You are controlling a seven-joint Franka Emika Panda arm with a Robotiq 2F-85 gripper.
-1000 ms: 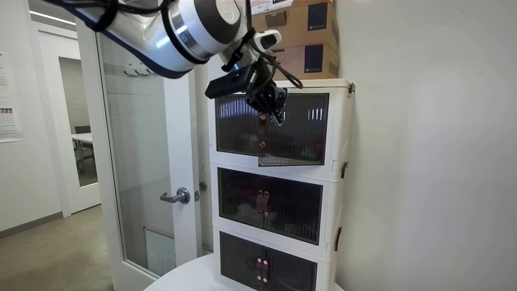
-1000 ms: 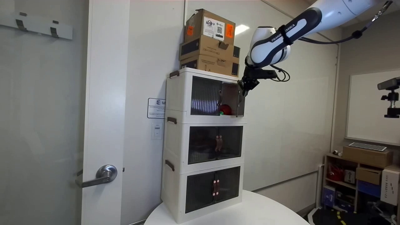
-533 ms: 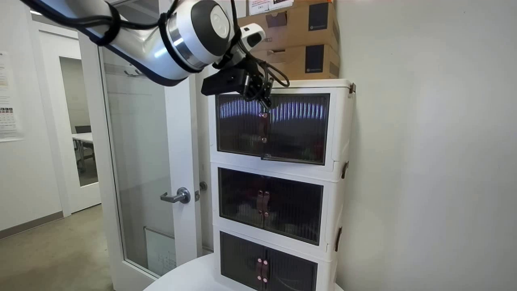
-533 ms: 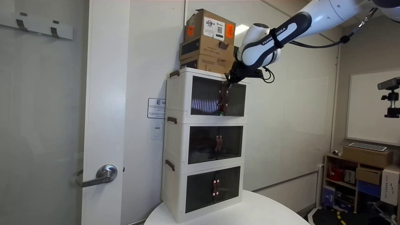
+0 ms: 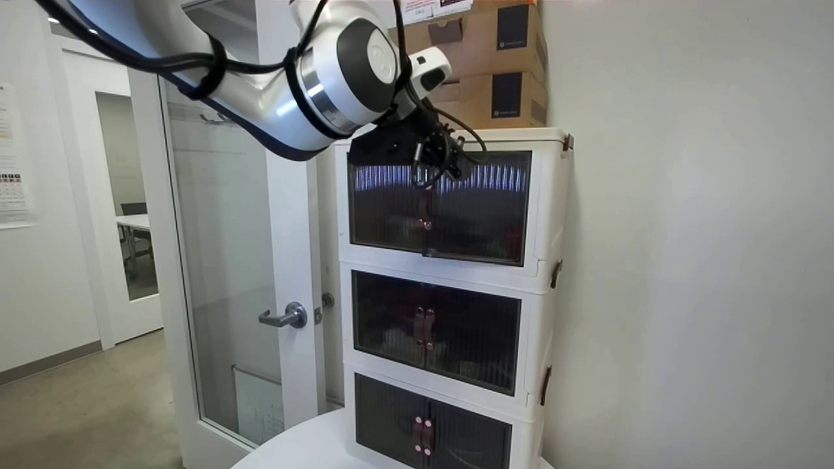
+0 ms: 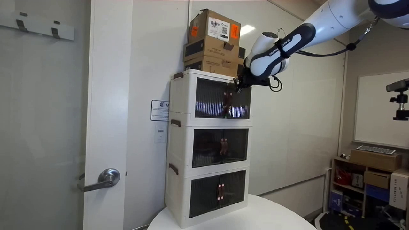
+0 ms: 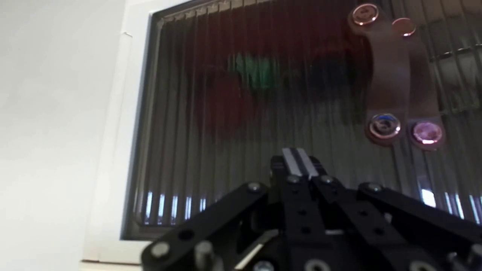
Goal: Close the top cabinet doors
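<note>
The top cabinet doors are dark ribbed panels on the uppermost compartment. The left door point(image 5: 384, 212) lies flush in its white frame. The right door point(image 5: 485, 218) looks nearly flush, its inner lower corner perhaps slightly proud. In an exterior view the left door point(image 6: 209, 99) and right door point(image 6: 242, 107) sit with their brown strap handles side by side. My gripper point(image 7: 300, 162) is shut and empty, in front of the right door and beside the handles point(image 7: 388, 75). It also shows in both exterior views point(image 5: 460, 173) point(image 6: 239, 91). I cannot tell whether it touches the panel.
Two lower compartments with dark doors point(image 6: 220, 147) point(image 6: 218, 193) stand below on a round white table point(image 6: 268, 214). Cardboard boxes point(image 6: 220, 49) are stacked on the cabinet top. A glass room door with a metal lever point(image 5: 287, 316) stands beside the cabinet.
The right top door has swung from open to nearly flush, mostly by half a second ago. My gripper moved across with it, then drew back slightly toward the door's hinge side.
</note>
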